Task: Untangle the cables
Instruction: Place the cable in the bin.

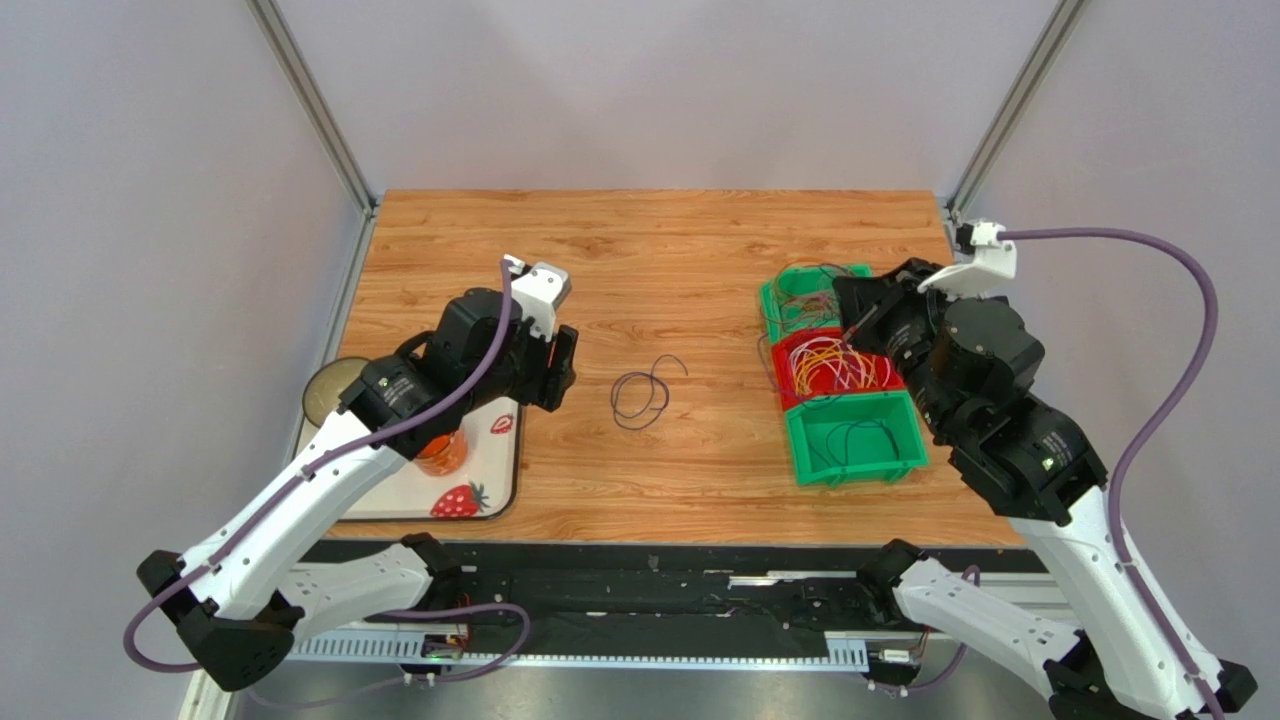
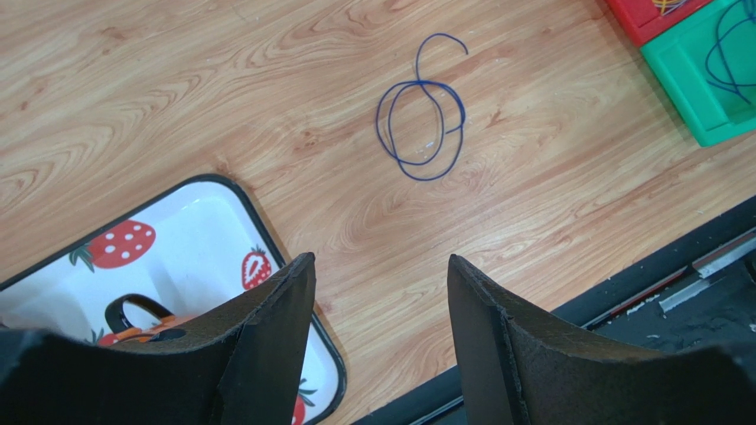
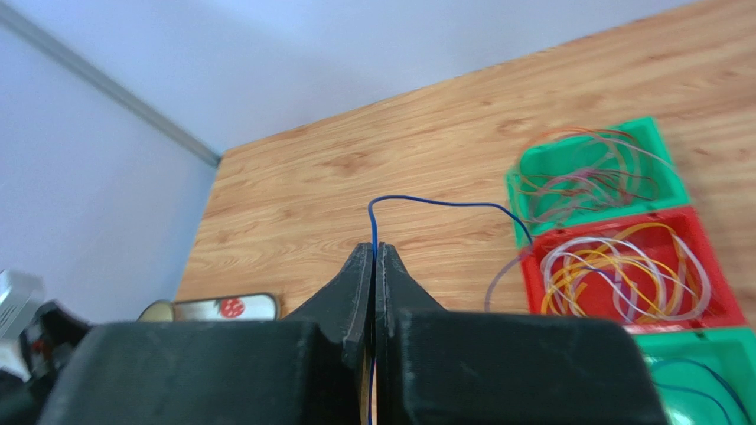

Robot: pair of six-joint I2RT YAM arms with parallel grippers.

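black fingers of left gripper (image 2: 380,261) nearest, spread apart, nothing between. ahead of the tips and slightly right, well apart: thin dark-blue wire loop (image 2: 437,119) flat on wood table (image 2: 222,80), long axis pointing away from fingers. right gripper (image 3: 373,252) pinched together on thin blue strand (image 3: 444,204), trailing right toward red plastic bin (image 3: 621,320). loop judged nearer left arm.

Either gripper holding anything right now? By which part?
Right gripper is shut on a thin blue cable, pinched mid-strand at its fingertips; the free run arcs toward the red bin. Left gripper is open, holding nothing.
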